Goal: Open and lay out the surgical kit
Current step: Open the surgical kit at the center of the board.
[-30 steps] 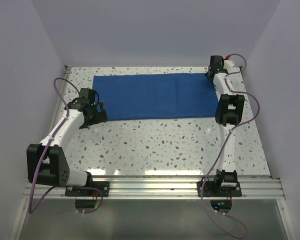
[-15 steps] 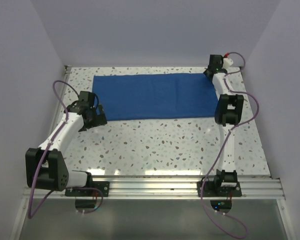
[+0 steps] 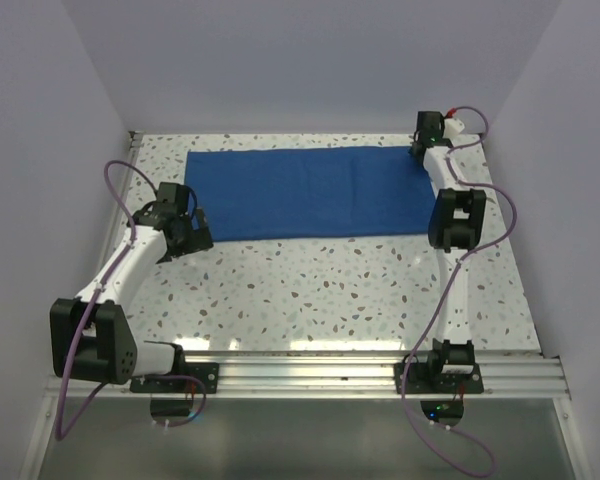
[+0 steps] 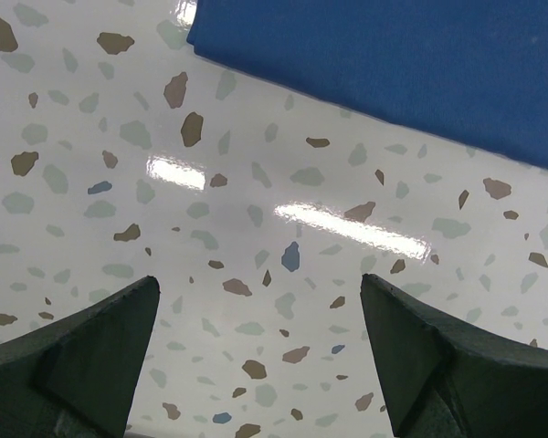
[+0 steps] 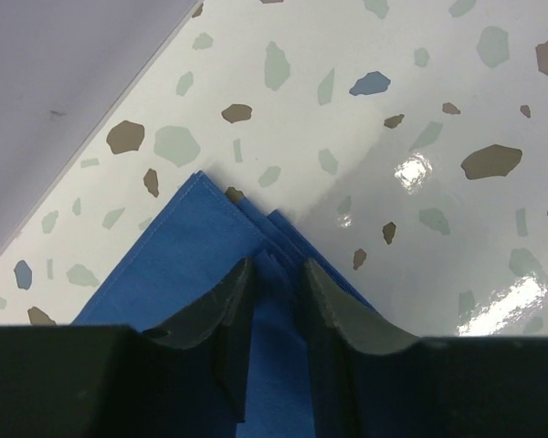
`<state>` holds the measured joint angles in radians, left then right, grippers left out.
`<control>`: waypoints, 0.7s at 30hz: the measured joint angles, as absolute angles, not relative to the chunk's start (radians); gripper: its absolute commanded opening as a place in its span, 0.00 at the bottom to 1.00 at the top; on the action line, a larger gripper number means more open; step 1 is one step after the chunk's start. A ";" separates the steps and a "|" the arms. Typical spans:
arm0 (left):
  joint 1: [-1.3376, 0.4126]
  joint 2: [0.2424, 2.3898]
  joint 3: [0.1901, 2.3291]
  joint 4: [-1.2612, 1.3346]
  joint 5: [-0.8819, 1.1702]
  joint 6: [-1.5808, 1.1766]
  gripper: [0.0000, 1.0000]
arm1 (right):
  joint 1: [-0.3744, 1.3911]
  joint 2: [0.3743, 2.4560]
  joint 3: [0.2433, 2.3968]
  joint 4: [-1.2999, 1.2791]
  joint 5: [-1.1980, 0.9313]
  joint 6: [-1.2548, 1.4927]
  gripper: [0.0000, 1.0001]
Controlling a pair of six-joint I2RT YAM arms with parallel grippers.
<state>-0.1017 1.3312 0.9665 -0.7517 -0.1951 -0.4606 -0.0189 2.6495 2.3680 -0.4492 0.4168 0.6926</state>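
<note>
Right gripper (image 5: 276, 274) has narrowed since earlier and now pinches the far-right corner of the blue cloth wrap (image 3: 310, 190); left gripper (image 4: 258, 283) stands wide, empty, over the table (image 4: 91, 182).

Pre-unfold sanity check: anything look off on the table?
Nothing spilled or damaged. One oddity: the blue wrap has its layers fanned, not flush, at the far right corner, where the right claw straddles it.

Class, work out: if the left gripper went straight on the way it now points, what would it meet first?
Probably the bare table, just short of the cloth; depth is hard to judge.
</note>
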 measured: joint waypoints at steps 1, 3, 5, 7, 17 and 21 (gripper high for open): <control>-0.102 1.329 0.966 -0.753 -0.196 -0.460 0.95 | -0.019 2.654 2.375 -0.455 0.419 0.689 0.13; -0.102 1.325 0.966 -0.756 -0.197 -0.460 0.96 | -0.018 2.662 2.391 -0.463 0.418 0.685 0.00; -0.102 1.324 0.966 -0.759 -0.198 -0.457 0.96 | -0.016 2.662 2.394 -0.464 0.416 0.680 0.00; -0.102 1.322 0.966 -0.761 -0.200 -0.453 1.00 | -0.015 2.662 2.394 -0.463 0.415 0.676 0.00; -0.102 1.270 0.967 -0.760 -0.194 -0.445 1.00 | -0.005 2.526 2.200 -0.420 0.356 0.653 0.00; -0.102 1.238 0.967 -0.742 -0.162 -0.434 1.00 | 0.037 2.382 2.062 -0.421 0.327 0.643 0.00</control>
